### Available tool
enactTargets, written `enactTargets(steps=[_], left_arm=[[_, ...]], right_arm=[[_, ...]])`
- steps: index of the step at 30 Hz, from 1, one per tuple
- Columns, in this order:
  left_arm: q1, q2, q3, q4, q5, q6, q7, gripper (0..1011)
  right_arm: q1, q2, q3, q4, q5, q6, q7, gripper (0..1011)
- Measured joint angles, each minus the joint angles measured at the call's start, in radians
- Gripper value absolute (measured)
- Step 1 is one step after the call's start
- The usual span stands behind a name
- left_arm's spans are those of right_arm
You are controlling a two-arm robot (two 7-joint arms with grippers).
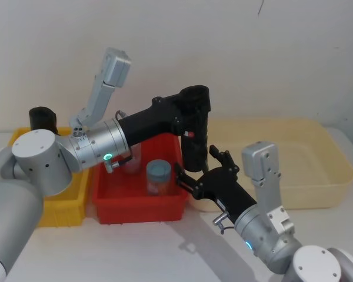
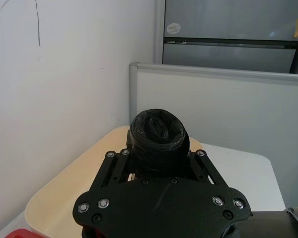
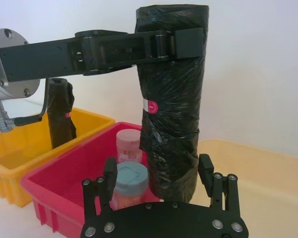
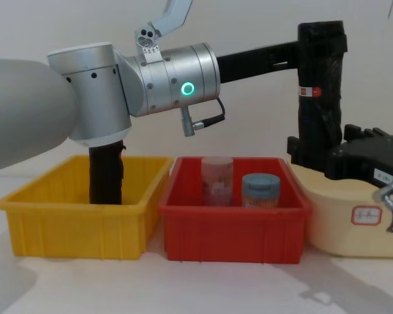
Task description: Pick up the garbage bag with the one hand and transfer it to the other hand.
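Observation:
The garbage bag (image 1: 195,141), a tall black roll with a white-and-red label band, hangs upright in the air over the red bin's right edge. My left gripper (image 1: 197,107) is shut on the roll's top end, seen from the side in the right wrist view (image 3: 174,42) and the chest view (image 4: 321,42). My right gripper (image 1: 203,167) is open, with one finger on each side of the roll's lower end (image 3: 171,163). In the right wrist view there is a gap between its fingers (image 3: 109,171) and the plastic.
A red bin (image 4: 232,222) holds a pink-lidded jar (image 4: 217,180) and a blue-lidded jar (image 4: 260,190). To its left, a yellow bin (image 4: 72,222) holds another black roll (image 4: 106,173). A cream tray (image 1: 306,176) lies on the right, under my right arm.

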Motion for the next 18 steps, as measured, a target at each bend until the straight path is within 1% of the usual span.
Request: enactTargets(steps=[8,18], left_arm=[[0.0,0.0,0.0,0.0,0.0,0.0,0.0,376],[0.0,0.0,0.0,0.0,0.0,0.0,0.0,376]], right_arm=[[0.032,-0.024,-0.004,0.043,-0.013,-0.008,0.002,1001],[0.073,-0.05,-0.001,0.098,-0.029,-0.02,-0.003,1001]])
